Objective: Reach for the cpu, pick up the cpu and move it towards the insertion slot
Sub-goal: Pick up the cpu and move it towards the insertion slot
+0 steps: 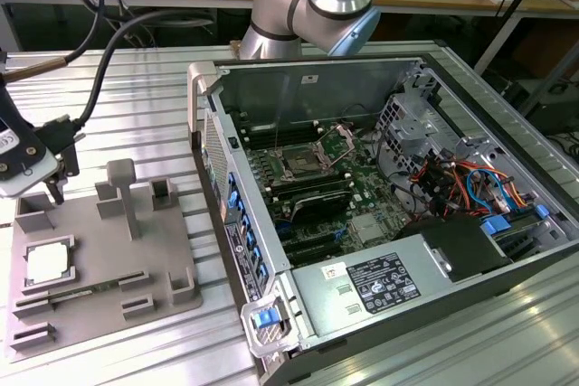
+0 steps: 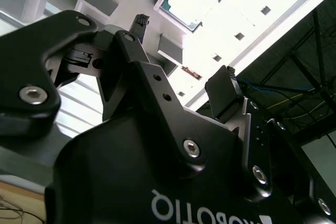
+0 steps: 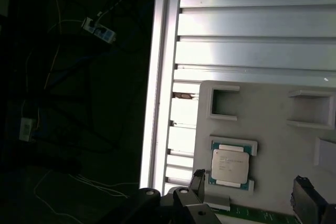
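— Cpu (image 1: 47,262), small flat square silvery chip with a thin green edge: where does it lie?
— Flat in 1 square pocket of the grey plastic tray (image 1: 99,243), untouched, below the hovering black gripper (image 1: 63,178), whose 2 fingers (image 2: 140,20) stand spread and empty.
— And the square metal-framed insertion slot (image 1: 300,165)?
— Well apart, toward the exterior view's right, inside the open grey computer case (image 1: 308,88).

I see clear air over the cpu (image 1: 47,262), gripper (image 1: 61,178) hanging just past its far edge. On the exterior view's right, grey posts (image 1: 127,196) and the case wall (image 1: 217,146) stand btw it and the insertion slot (image 1: 298,166); slot open from above.
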You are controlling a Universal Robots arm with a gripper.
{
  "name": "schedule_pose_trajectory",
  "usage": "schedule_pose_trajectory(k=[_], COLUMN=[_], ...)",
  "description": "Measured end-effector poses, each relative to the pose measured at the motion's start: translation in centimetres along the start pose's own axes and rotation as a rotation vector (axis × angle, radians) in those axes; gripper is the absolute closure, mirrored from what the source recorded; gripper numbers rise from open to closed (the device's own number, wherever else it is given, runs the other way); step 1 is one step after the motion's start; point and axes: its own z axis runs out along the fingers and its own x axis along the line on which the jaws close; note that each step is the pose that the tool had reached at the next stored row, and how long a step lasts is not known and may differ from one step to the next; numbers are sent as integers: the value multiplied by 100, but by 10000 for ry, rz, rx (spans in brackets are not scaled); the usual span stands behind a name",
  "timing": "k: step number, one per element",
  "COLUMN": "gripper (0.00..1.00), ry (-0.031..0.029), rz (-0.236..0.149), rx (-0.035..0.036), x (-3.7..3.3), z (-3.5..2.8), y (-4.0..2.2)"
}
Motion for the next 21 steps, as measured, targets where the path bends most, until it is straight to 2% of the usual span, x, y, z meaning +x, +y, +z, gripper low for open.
schedule_pose_trajectory(k=[14, 16, 21], gripper=[27, 27, 27], ry=[-4, -2, -2], rz=[0, 0, 9], rx=[-1, 0, 0], x=[0, 1, 6], z=[11, 29, 120], y=[0, -1, -14])
